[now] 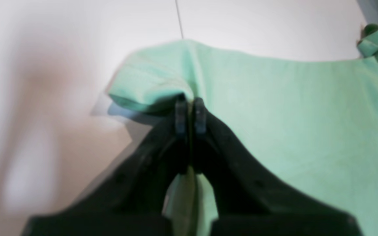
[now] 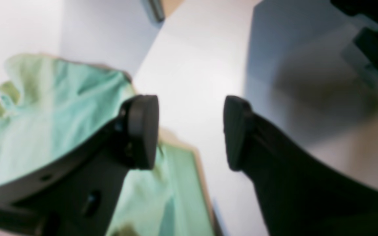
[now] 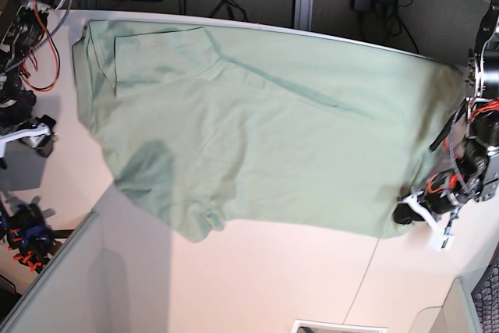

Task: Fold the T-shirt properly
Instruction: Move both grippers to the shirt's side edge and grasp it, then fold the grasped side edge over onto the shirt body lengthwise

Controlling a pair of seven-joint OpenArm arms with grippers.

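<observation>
The left gripper [image 1: 190,113] is clamped tight on a corner fold of the T-shirt [image 1: 274,108], which spreads ahead of it across the table [image 1: 61,65]. The right gripper [image 2: 190,131] gapes wide, empty, the shirt beneath and beside its left finger.

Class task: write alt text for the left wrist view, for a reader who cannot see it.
The left hand, black, is shut on a bunched fold at the edge of the mint-green T-shirt. The shirt spreads away to the right over a white table.
</observation>
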